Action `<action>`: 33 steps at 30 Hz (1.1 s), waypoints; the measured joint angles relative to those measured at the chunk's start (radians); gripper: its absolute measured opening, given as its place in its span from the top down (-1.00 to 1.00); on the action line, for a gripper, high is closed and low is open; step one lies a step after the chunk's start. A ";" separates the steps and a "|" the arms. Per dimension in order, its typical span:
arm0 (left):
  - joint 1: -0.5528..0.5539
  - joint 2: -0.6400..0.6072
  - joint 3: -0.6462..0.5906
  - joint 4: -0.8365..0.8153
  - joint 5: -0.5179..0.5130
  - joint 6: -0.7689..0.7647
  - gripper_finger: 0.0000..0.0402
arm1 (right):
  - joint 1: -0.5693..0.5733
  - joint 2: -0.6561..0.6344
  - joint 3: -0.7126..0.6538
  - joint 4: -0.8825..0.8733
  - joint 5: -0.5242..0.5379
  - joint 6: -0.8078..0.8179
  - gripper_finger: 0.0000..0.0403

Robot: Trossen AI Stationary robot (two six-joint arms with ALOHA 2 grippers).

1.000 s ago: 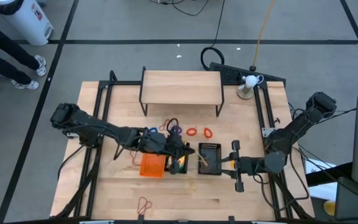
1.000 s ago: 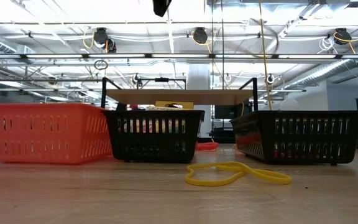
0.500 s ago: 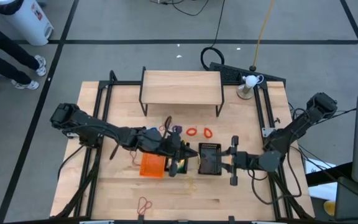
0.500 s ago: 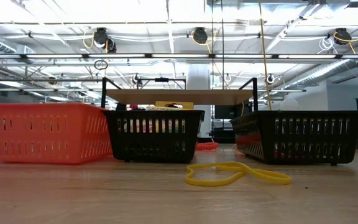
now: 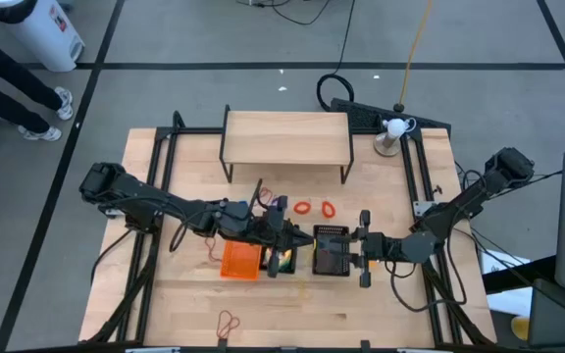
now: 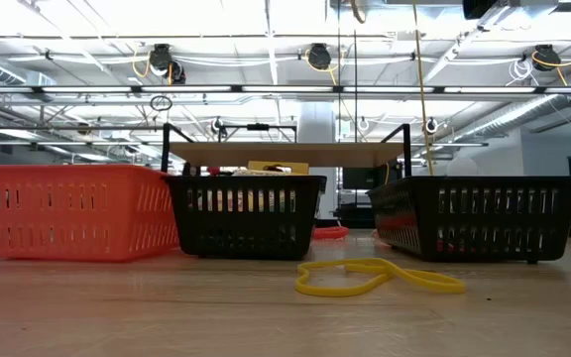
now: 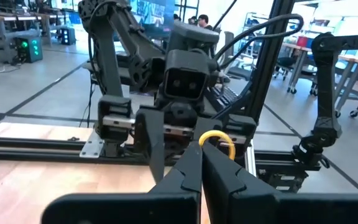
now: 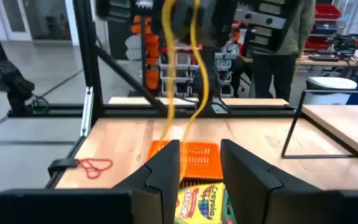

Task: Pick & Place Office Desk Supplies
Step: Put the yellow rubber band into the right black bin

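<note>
left gripper (image 7: 201,163) fingers pinched on thin yellow rubber-band loop (image 7: 217,138), above left edge of right black mesh tray (image 5: 281,257) | right gripper (image 8: 199,163) fingers parted, empty, over right black mesh tray (image 5: 331,249) | orange mesh tray (image 5: 240,261) leftmost

From above, the left arm hides most of the middle black tray (image 5: 281,257). Low view cuts both grippers off almost completely, and the orange tray (image 6: 67,211) blocks whatever's behind it.
</note>
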 joint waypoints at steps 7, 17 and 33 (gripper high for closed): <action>0.019 0.000 0.000 0.009 0.000 -0.001 1.00 | -0.046 -0.001 -0.015 0.048 -0.147 0.001 0.48; 0.032 0.000 0.000 0.047 0.026 -0.002 1.00 | -0.051 0.000 -0.015 0.044 -0.150 -0.002 0.48; 0.035 0.008 0.000 0.088 0.124 0.017 1.00 | -0.148 0.112 -0.015 0.188 -0.335 0.000 0.48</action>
